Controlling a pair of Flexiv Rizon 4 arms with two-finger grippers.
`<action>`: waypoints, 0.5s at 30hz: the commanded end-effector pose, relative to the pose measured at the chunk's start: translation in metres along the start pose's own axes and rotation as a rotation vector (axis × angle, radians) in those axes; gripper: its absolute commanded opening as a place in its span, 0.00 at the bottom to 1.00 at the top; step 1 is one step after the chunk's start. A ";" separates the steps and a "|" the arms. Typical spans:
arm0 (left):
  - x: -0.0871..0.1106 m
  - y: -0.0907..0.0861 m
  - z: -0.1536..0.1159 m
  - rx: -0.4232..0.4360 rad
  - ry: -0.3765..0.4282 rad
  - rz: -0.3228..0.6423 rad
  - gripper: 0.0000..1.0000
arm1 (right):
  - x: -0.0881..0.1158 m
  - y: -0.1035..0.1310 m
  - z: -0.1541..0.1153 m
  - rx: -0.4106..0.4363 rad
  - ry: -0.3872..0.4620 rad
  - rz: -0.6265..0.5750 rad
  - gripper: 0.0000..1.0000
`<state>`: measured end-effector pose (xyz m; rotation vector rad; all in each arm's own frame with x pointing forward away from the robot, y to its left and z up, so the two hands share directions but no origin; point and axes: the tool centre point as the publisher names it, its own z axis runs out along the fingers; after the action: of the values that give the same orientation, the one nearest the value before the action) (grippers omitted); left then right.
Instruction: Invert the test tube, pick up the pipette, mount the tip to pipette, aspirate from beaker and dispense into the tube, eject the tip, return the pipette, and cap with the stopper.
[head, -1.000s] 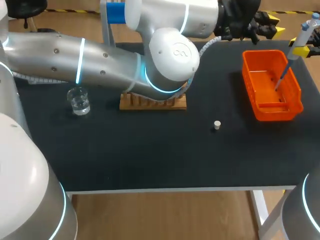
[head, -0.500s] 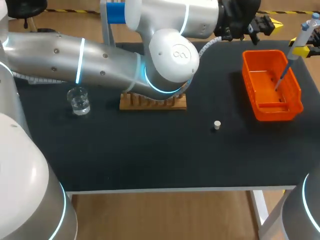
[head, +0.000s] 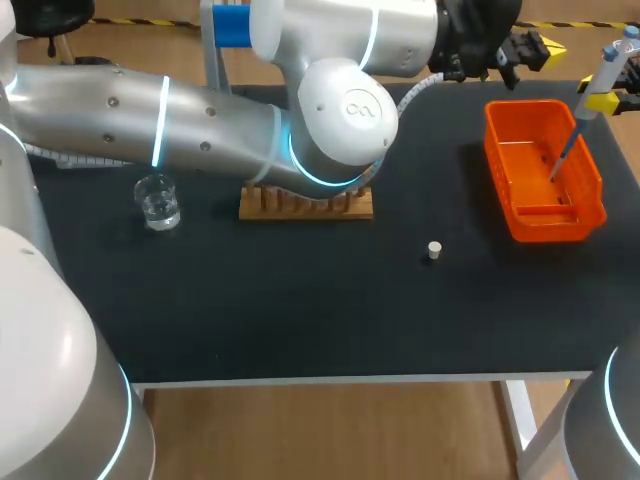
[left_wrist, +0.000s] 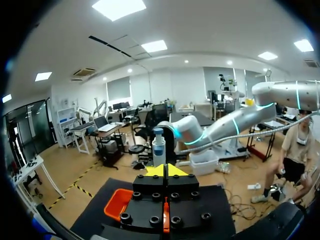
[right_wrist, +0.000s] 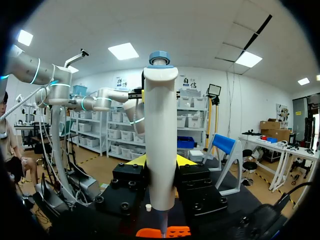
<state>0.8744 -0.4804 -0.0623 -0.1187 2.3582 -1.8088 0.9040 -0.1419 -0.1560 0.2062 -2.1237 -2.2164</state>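
Currently held: pipette (right_wrist: 161, 125), upright, clamped between both fingers of the right gripper (right_wrist: 161, 162), above the orange bin (head: 530, 104) at the worktop's (head: 300, 300) far right corner.
Left gripper (left_wrist: 166, 170): tips pressed together, gripping nothing, over the far edge.
Beaker (head: 158, 201): near the left edge.
Stopper (head: 433, 250): mid-worktop, alone.

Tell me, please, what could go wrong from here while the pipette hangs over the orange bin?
1. The pipette, clamped in the right gripper, points its tip at about the middle of the orange bin; once ejected, the tip might bounce out.
2. The left gripper sits just behind the bin, so carrying the pipette back could bring the two arms into contact.
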 end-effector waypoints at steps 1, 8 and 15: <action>-0.002 0.001 0.007 0.033 0.014 -0.011 0.00 | -0.001 0.000 -0.002 0.000 0.006 0.000 0.00; -0.004 -0.002 0.018 0.047 0.027 -0.029 0.00 | -0.001 0.000 -0.002 0.000 0.006 0.000 0.00; -0.007 -0.005 0.032 0.074 0.041 -0.041 0.00 | -0.001 0.000 -0.002 0.000 0.006 0.000 0.00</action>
<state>0.8808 -0.5021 -0.0590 -0.1391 2.3810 -1.8605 0.9040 -0.1419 -0.1560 0.2063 -2.1237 -2.2164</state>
